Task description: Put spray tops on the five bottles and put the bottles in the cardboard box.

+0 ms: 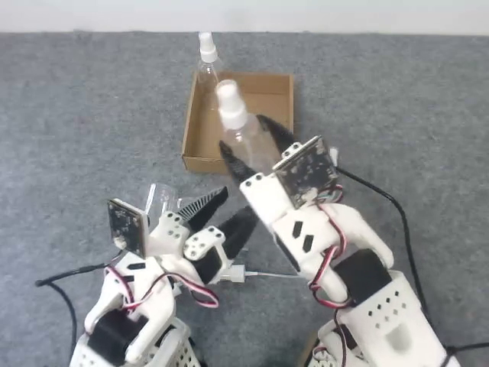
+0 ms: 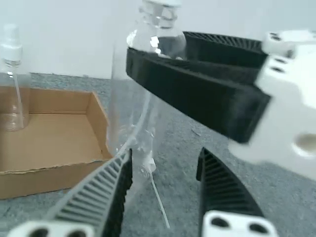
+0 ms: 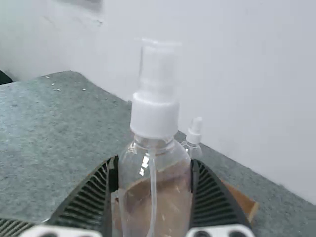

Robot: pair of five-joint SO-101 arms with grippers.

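Fingers of the right gripper (image 1: 248, 141) are clamped on a clear bottle (image 1: 233, 115), one on each side of its body. We see the bottle upright, with a white spray top (image 1: 228, 95) seated on its neck. In the high view it sits over the near half of the cardboard box (image 1: 200, 162). Its base is clear of the box floor. From the right wrist we look straight at this bottle (image 3: 153, 197). Its spray top (image 3: 154, 113) rises above the ribbed black fingers (image 3: 94, 197) pressing its sides, and a thin tube hangs down inside.

A second bottle (image 1: 206, 65) stands upright in the far left corner of the box, also wearing a spray top. It shows small behind the held one in the right wrist view (image 3: 193, 143), and at the box's far corner in the left wrist view (image 2: 11, 98).

We find the left gripper (image 1: 241, 200) well above the grey counter (image 1: 76, 115), just short of the box's near wall, with its fingers spread apart and nothing between them. In its own view the left gripper (image 2: 165, 154) points at the held bottle (image 2: 131, 113), with the box (image 2: 54, 133) off to one side.

A loose spray top (image 1: 238, 274) lies on the counter beside the left arm, its tube stretched toward the right arm. Something clear (image 1: 159, 197) stands by the left arm's wrist, too hidden for us to name.
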